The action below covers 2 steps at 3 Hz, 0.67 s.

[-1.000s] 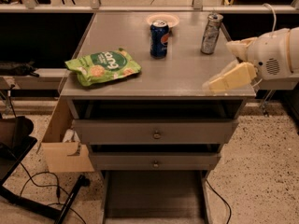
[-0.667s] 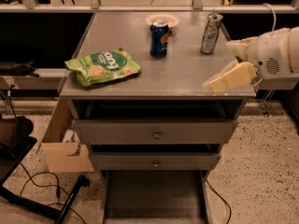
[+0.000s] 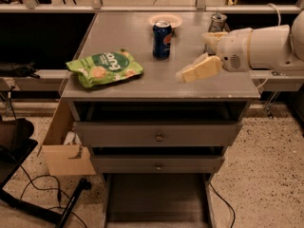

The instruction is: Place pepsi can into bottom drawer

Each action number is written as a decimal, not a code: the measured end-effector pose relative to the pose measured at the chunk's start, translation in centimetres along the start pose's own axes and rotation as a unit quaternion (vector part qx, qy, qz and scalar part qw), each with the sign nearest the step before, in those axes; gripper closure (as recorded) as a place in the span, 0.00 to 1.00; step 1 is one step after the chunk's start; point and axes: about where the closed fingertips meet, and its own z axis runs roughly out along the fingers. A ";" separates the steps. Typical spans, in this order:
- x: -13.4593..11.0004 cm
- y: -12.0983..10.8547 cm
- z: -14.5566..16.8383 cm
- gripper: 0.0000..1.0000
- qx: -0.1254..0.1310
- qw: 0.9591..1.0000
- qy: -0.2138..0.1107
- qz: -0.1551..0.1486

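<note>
Blue pepsi can [image 3: 162, 39] stands clear; tool [image 3: 195, 55] spread nearby, apart (bottom drawer [image 3: 156, 196] open).

The tool [image 3: 205, 54], over the right of the surface [image 3: 118, 32], hides the lower part of the silver can [image 3: 217, 22]. The picture's bottom edge cuts off the bottom drawer [image 3: 156, 194].
</note>
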 end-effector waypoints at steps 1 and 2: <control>-3.2 -1.7 5.1 0.00 0.007 0.999 -0.048 -0.009; -4.8 -2.6 7.8 0.00 0.009 0.997 -0.075 -0.012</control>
